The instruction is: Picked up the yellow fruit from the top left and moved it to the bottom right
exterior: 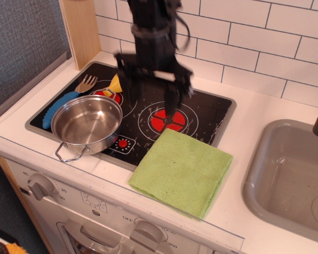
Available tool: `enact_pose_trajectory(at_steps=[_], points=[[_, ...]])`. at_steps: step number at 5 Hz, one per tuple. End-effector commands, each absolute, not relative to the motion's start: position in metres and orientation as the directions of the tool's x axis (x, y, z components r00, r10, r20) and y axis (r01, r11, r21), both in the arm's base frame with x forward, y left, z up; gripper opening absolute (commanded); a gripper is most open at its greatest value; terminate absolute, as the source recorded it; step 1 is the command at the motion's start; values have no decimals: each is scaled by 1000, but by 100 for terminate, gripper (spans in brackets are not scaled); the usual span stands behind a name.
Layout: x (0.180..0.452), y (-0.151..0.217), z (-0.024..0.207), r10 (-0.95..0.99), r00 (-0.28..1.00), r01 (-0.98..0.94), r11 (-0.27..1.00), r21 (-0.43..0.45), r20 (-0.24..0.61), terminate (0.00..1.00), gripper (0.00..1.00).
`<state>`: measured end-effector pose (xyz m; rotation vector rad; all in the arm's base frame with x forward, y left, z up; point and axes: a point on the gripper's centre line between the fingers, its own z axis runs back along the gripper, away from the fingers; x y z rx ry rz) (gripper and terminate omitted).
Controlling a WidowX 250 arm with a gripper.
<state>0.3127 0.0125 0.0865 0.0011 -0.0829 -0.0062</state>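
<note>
The yellow fruit (114,83) is a toy banana lying at the top left of the black stove top (212,114), behind the pan. Only a small part of it shows; the arm hides the rest. My gripper (148,99) hangs over the stove, just right of the banana and a little above the surface. Its jaws stand wide apart and hold nothing. One dark finger (125,87) is close beside the banana; the other finger (170,106) is over the red burner ring (164,120).
A steel pan (87,123) sits on the front left burner. A blue-handled fork (69,98) lies at the stove's left. A green cloth (183,172) lies on the counter at the front right of the stove. A grey sink (289,180) is at the right.
</note>
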Motion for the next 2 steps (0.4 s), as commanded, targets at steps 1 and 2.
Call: enact_pose_trajectory(at_steps=[1,2], points=[[371,77,123,111,974,-127,989,70,196,0,100],[388,98,107,150,971,-164,984,63,183,0,100]])
